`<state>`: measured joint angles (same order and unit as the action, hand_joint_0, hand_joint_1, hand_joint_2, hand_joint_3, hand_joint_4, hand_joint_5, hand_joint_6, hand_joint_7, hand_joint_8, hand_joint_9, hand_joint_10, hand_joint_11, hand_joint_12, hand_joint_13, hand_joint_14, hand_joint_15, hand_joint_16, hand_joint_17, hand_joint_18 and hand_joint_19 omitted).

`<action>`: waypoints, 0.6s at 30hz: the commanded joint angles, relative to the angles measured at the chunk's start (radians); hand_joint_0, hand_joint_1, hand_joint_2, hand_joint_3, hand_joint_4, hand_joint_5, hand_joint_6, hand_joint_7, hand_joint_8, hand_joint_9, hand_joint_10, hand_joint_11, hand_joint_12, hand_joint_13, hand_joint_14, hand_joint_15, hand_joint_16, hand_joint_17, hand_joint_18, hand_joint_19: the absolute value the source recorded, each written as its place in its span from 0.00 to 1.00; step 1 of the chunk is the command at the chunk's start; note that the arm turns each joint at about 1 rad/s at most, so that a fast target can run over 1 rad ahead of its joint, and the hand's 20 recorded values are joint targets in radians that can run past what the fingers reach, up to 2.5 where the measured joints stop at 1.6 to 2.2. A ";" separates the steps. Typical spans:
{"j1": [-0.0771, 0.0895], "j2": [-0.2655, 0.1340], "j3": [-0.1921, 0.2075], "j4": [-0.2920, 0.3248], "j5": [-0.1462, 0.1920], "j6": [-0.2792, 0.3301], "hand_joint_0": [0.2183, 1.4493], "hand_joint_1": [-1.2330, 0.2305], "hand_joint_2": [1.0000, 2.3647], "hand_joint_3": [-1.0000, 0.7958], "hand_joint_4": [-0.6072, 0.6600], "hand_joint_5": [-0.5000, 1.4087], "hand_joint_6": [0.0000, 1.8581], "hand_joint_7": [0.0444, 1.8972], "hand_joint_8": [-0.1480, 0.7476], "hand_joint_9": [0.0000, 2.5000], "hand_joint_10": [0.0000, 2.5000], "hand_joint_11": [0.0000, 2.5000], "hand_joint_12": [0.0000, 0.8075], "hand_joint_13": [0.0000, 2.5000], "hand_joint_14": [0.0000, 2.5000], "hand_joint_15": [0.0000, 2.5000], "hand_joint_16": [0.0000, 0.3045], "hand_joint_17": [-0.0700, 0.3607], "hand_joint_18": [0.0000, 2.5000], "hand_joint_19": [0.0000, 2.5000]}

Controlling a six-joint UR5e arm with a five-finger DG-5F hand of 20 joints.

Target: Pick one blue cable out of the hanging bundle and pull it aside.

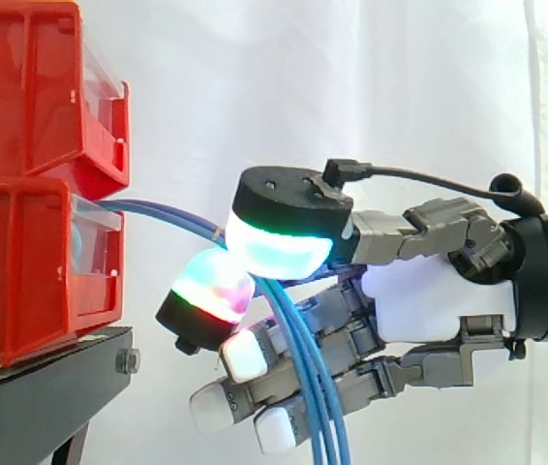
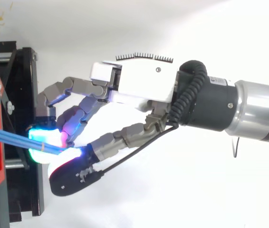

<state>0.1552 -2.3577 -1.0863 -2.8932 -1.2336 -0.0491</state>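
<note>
A bundle of thin blue cables [image 1: 309, 392] leaves the red bins [image 1: 22, 281], runs right, bends and hangs down in front of the other fingers. My hand [image 1: 439, 295] reaches in from the right. Its thumb pad [image 1: 279, 250], glowing cyan and green, and a finger pad [image 1: 211, 289], glowing magenta and green, close on the cables at the bend. How many strands lie in that pinch I cannot tell. From above, the blue cables [image 2: 11, 136] run from the bin edge straight into the glowing pads [image 2: 42, 142] of the hand [image 2: 139, 83].
Two red bins are stacked at the left on a black stand [image 1: 46, 383], close to the fingertips. A white curtain [image 1: 351, 87] hangs behind. The black stand [image 2: 23, 85] lies just left of the fingers in the top view.
</note>
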 commanded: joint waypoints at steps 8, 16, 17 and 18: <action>0.001 0.015 0.000 -0.017 0.000 0.000 0.31 0.21 0.00 0.28 0.58 0.21 0.49 0.55 0.53 0.41 0.01 0.17 0.41 0.30 0.01 0.16 0.14 0.39 0.30 0.22; -0.005 0.015 0.000 -0.023 0.000 0.000 0.21 0.44 0.00 0.28 0.58 0.21 0.47 0.57 0.58 0.42 0.00 0.16 0.46 0.30 0.01 0.16 0.17 0.43 0.30 0.23; -0.005 0.015 0.000 -0.023 0.000 0.000 0.22 0.45 0.00 0.28 0.58 0.21 0.47 0.57 0.57 0.42 0.00 0.16 0.46 0.30 0.01 0.16 0.17 0.43 0.30 0.23; -0.005 0.015 -0.001 -0.023 0.000 0.000 0.21 0.45 0.00 0.28 0.58 0.21 0.47 0.56 0.57 0.42 0.00 0.16 0.46 0.30 0.01 0.16 0.17 0.43 0.30 0.23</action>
<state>0.1514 -2.3424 -1.0865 -2.9157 -1.2333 -0.0491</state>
